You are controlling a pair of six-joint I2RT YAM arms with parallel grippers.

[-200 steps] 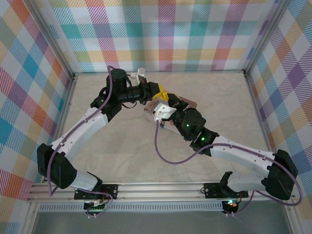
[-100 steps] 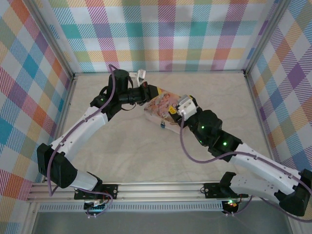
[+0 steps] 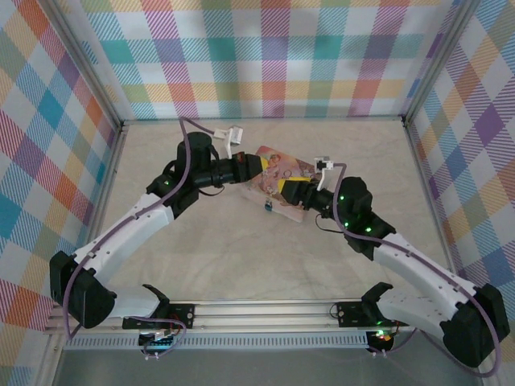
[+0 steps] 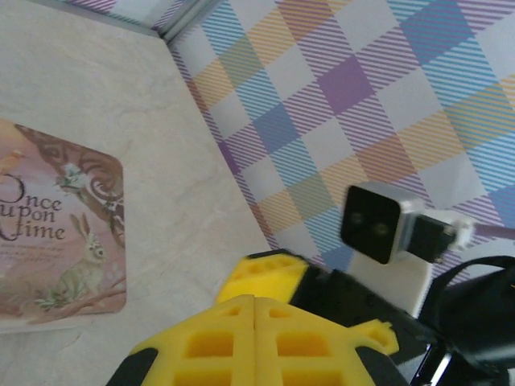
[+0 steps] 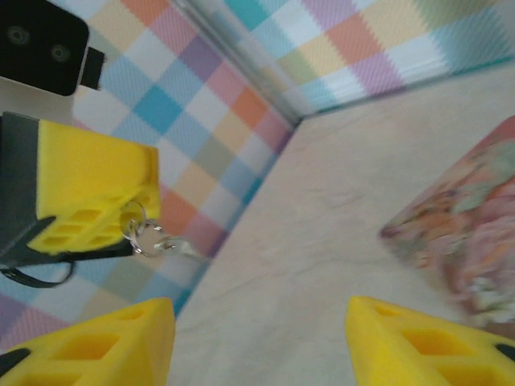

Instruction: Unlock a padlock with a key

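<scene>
The left gripper (image 4: pixel 254 315) is seen pressed shut at the bottom centre of its wrist view. In the right wrist view, at the left of the frame, the key (image 5: pixel 183 248) is held by its ring at the left gripper's yellow tip. The right gripper (image 5: pixel 259 312) is spread wide along the bottom of that frame. In the top view, the padlock (image 3: pixel 268 207) is seen near the centre, just beside the lower-left edge of the pink tin (image 3: pixel 282 166).

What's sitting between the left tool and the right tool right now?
The pink tin, in the top view: its illustrated lid shows in the gap between the left tool and the right tool.
</scene>
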